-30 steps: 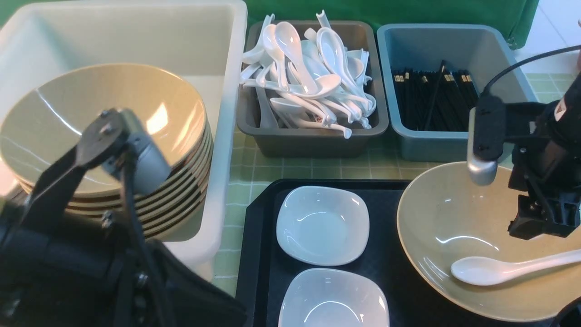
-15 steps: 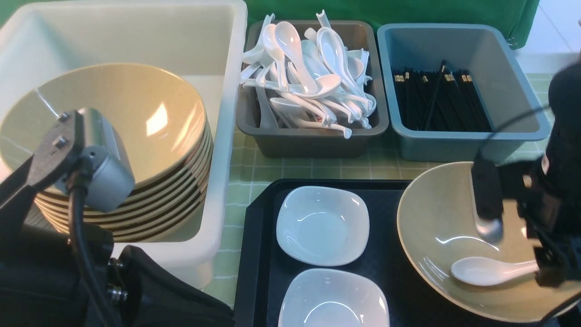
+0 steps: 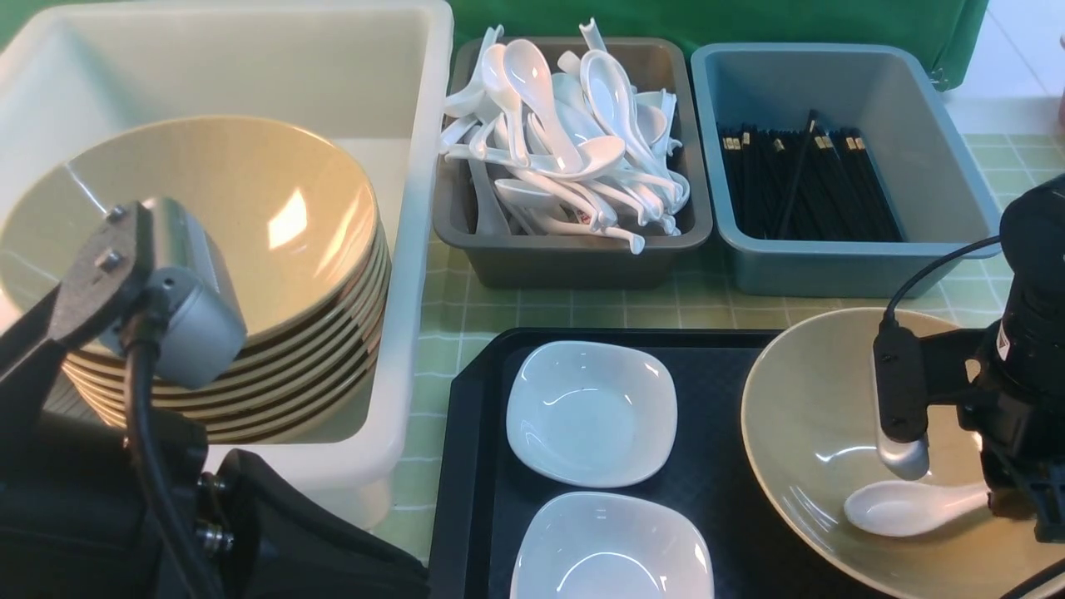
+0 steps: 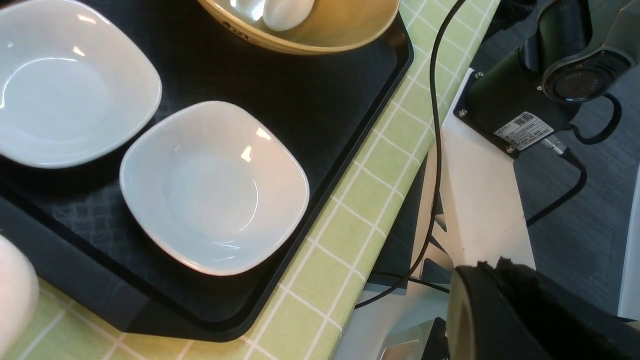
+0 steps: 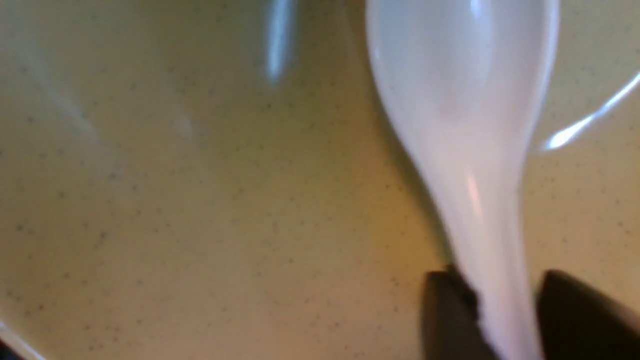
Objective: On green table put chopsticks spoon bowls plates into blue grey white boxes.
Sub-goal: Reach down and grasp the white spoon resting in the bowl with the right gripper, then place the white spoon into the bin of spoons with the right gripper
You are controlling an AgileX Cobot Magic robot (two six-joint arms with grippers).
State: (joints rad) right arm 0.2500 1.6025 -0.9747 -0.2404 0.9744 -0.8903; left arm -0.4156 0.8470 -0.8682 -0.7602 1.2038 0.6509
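We are watching the right gripper [image 5: 502, 305] pinching the handle of a white spoon [image 3: 903, 507], its jaws narrowed onto either side of the slim stem. The spoon's scoop is lying inside the tan bowl [image 3: 799, 433] on the black tray [image 3: 474, 433], beside two white plates [image 3: 591, 412]. The left arm [image 3: 66, 516] is waiting near the white box [image 3: 399, 166]. The left gripper is in view and closed, and we are seeing nothing in it.

We are judging this step to be the spoon's pickup for the grey box [image 3: 574, 266], which is already heaped with spoons. The glazed handle is likely slippery and the hold sits far from the scoop. So we are advising a firm squeeze and a straight lift until the scoop is clearing the bowl's wall. Then comes a level carry and a low release over the heap. Dragging sideways is risking a further shove to the bowl.

A second ago this gripper was hanging above the bowl with its jaws wide; it is now down at the handle. The bowl and spoon are sitting a little further right, and the left arm is still over the stacked bowls [image 3: 208, 216].
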